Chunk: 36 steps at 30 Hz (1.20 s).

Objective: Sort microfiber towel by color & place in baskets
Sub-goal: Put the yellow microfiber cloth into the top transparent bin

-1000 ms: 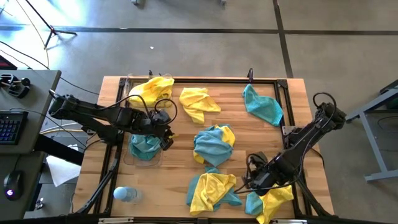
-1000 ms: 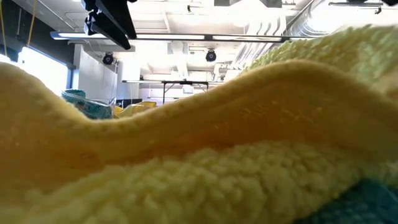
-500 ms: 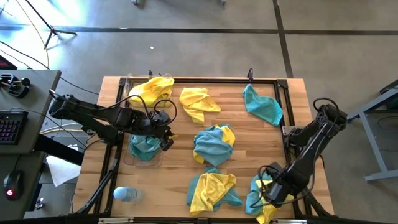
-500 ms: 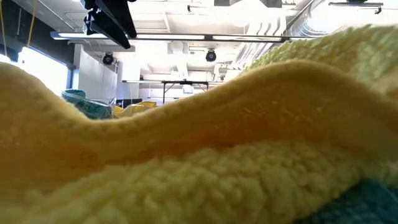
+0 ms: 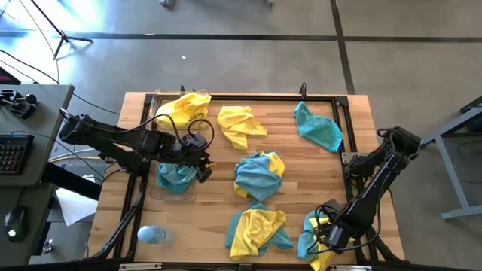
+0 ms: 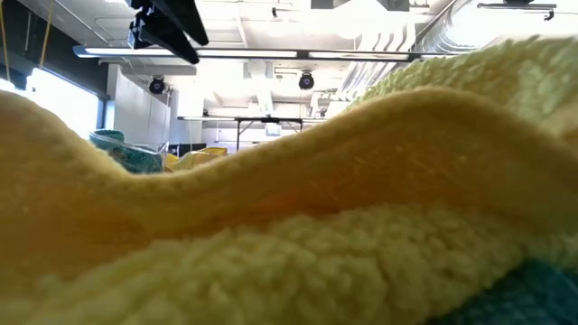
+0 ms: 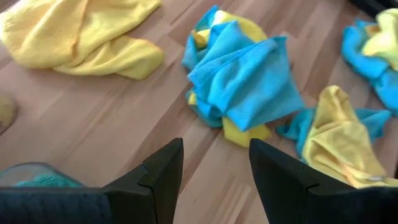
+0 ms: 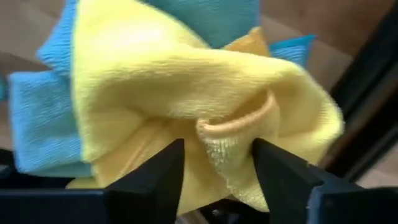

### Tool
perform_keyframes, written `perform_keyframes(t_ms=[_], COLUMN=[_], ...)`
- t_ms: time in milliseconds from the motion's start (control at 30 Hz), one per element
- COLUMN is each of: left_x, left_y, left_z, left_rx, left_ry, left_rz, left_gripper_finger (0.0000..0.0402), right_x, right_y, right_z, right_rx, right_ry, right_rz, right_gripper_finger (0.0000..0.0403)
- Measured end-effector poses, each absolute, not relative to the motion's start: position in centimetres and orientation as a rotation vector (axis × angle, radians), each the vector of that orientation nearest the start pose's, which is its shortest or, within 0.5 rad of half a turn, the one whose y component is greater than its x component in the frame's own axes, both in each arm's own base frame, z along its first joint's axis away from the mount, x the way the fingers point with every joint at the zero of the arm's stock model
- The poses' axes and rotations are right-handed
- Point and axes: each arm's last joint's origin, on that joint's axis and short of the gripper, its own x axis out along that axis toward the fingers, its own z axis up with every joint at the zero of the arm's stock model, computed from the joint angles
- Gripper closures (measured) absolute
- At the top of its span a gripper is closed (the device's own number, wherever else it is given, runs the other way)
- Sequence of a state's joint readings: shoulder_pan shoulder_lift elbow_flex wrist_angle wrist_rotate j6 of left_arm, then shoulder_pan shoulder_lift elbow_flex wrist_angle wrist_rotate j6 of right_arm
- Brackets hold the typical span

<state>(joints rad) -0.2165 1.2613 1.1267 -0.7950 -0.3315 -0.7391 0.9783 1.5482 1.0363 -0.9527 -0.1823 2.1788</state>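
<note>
Left basket (image 5: 175, 194): clear bin near the table's left side, holds a teal towel (image 5: 175, 176).
Far basket (image 5: 155, 105): clear bin at the far left corner, a yellow towel (image 5: 183, 110) lies in and over it.
Loose towels: one yellow (image 5: 239, 124), one teal (image 5: 318, 128), three mixed yellow-and-teal heaps on the wood.
Left gripper (image 7: 214, 171): just beside the left basket, fingers spread, grasping nothing.
Right gripper (image 8: 214, 163): at the near right heap, fingers apart around a fold of its yellow cloth (image 8: 205, 112).
</note>
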Motion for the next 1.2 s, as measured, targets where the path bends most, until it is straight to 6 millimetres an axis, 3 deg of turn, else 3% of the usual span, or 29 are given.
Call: perform_keyframes(t_ms=[233,400,667,833,1000,1200], left_x=[25.1,25.6,26.4,27.1,27.8,29.8], left_y=[-4.8,-5.2,-5.3,-5.4,-5.0,-3.9], left_z=[31.1,31.7,32.7,33.9,35.4,35.7], left_rx=[-0.407,-0.38,-0.285,-0.197,-0.139,-0.186], left_ry=[0.742,0.671,0.557,0.433,0.276,0.156], left_rz=[0.318,0.261,0.185,0.129,0.101,0.063], left_gripper_finger=[0.0229,0.0229,0.0229,0.0229,0.0229,0.0229], right_x=[14.3,14.4,15.9,18.4,21.8,26.3], right_y=[22.3,22.1,20.3,17.7,14.5,10.8], right_z=[22.8,26.8,34.3,35.5,35.3,35.8], right_rx=[0.957,0.913,0.794,0.607,0.398,0.155], right_ry=[1.538,1.458,0.873,0.682,0.704,0.788], right_rz=[-0.917,-0.946,-0.785,-0.762,-0.779,-0.609], right_gripper_finger=[0.0387,0.038,0.0397,0.04,0.0402,0.0402])
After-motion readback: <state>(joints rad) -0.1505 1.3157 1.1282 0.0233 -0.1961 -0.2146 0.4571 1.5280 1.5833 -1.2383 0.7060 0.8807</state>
